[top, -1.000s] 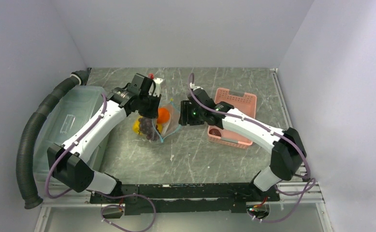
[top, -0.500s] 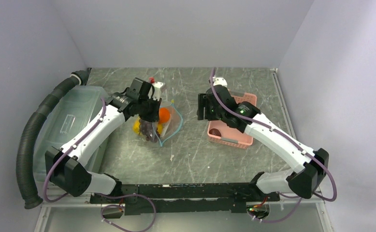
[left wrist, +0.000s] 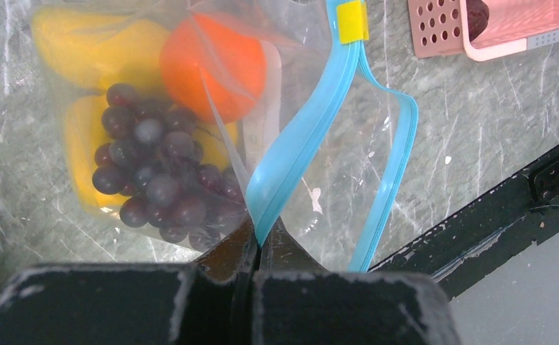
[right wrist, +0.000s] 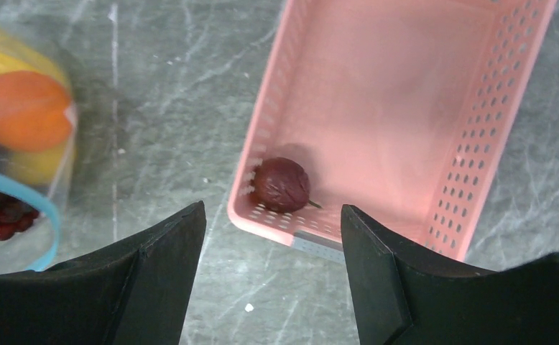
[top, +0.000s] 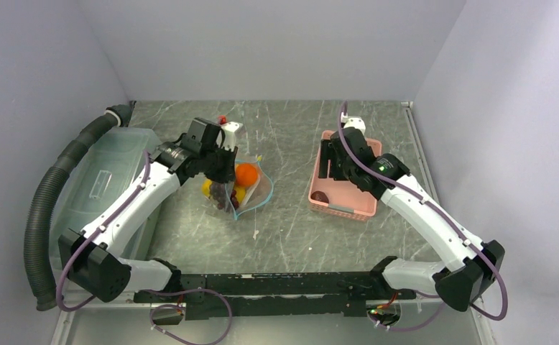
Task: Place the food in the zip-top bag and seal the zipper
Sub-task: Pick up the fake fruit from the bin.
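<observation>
The clear zip-top bag [top: 251, 192] lies left of the table's centre. It holds the orange ball [top: 245, 173], the purple grape bunch [left wrist: 154, 172] and yellow pieces [left wrist: 82, 43]. My left gripper [left wrist: 260, 241] is shut on one strip of the teal zipper [left wrist: 305, 136]. The other strip [left wrist: 391, 165] bows away from it, so the mouth gapes. My right gripper [right wrist: 273, 215] is open and empty above the near left corner of the pink basket [right wrist: 478, 144]. A dark red wrinkled fruit [right wrist: 282, 185] lies in that corner.
A large translucent lidded bin [top: 111, 180] and a black corrugated hose [top: 43, 208] stand along the left. The pink basket [top: 366, 147] sits right of centre. A black rail [top: 276, 284] runs along the near edge. Grey walls close in on three sides.
My right gripper has drawn away from the bag, moving right and back to the pink basket. My left gripper has kept its hold and shifted slightly left.
</observation>
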`<state>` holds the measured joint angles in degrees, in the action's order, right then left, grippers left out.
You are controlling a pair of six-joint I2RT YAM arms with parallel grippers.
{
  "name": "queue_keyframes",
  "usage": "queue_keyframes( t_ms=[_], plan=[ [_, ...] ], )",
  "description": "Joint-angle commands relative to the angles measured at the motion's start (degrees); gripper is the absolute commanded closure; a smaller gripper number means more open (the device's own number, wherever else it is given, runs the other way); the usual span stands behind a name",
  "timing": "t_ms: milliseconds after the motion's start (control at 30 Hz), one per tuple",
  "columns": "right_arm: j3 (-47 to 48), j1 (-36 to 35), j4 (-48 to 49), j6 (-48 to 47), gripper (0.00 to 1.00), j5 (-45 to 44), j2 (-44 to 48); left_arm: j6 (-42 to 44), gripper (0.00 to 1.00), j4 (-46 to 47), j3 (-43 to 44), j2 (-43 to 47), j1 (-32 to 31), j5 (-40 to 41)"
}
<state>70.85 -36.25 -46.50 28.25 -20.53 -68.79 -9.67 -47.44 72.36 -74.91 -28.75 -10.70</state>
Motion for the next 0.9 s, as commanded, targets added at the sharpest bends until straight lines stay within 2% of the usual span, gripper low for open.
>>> queue_keyframes(
  t_ms=[0, 467, 867],
  plan=[
    [-3.4, 2.9, -0.5, -0.9, 0.27, 1.4, 1.3, 0.8, 1.0, 2.2, 0.1, 2.2, -0.3, -1.6],
    [-13.5, 10.7, 9.8, 0.6, 0.26, 14.4, -4.8, 0.9, 1.0, 2.7, -0.6, 3.2, -0.2, -0.3],
    [-16.0, 13.2, 15.4, -0.1, 0.25, 21.5, -12.5, 1.1, 1.0, 2.8, -0.9, 3.4, -0.3, -0.3]
  ],
)
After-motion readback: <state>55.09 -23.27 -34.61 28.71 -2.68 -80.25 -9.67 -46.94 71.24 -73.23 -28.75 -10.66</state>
